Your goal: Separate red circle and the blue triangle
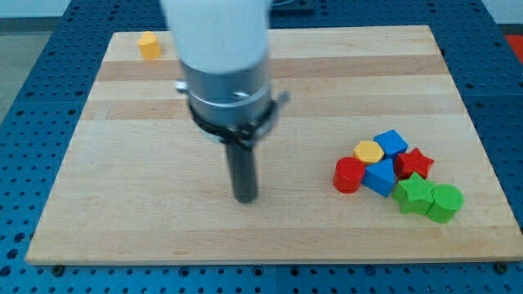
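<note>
The red circle (348,175) lies at the view's right, touching the blue triangle (380,176) on its right side. My tip (245,198) is on the board well to the left of the red circle, with a wide gap between them. A yellow hexagon (368,151) and a blue cube (391,143) sit just above the pair. A red star (413,162) lies to the right of the blue triangle.
A green star (413,194) and a green cylinder (445,202) lie at the lower right of the cluster. A yellow block (149,45) sits alone near the board's top left corner. The wooden board (147,204) rests on a blue perforated table.
</note>
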Robot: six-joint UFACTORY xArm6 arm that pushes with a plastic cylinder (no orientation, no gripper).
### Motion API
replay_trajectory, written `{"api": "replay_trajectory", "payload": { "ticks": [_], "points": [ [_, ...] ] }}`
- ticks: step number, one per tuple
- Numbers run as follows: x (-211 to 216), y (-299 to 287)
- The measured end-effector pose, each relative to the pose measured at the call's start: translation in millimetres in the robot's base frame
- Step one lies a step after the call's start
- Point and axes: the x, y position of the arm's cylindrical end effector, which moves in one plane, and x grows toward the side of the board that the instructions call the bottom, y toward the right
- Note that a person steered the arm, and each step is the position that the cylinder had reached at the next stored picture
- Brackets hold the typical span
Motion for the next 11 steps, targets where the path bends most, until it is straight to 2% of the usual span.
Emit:
{"api": "replay_trajectory", "payload": {
  "ticks": [1, 3, 5, 11],
  "points": [
    [20.2, 50.9],
    [24.0, 117.8],
    [15.0, 127.3],
    [-48.2, 144.2]
  ]
}}
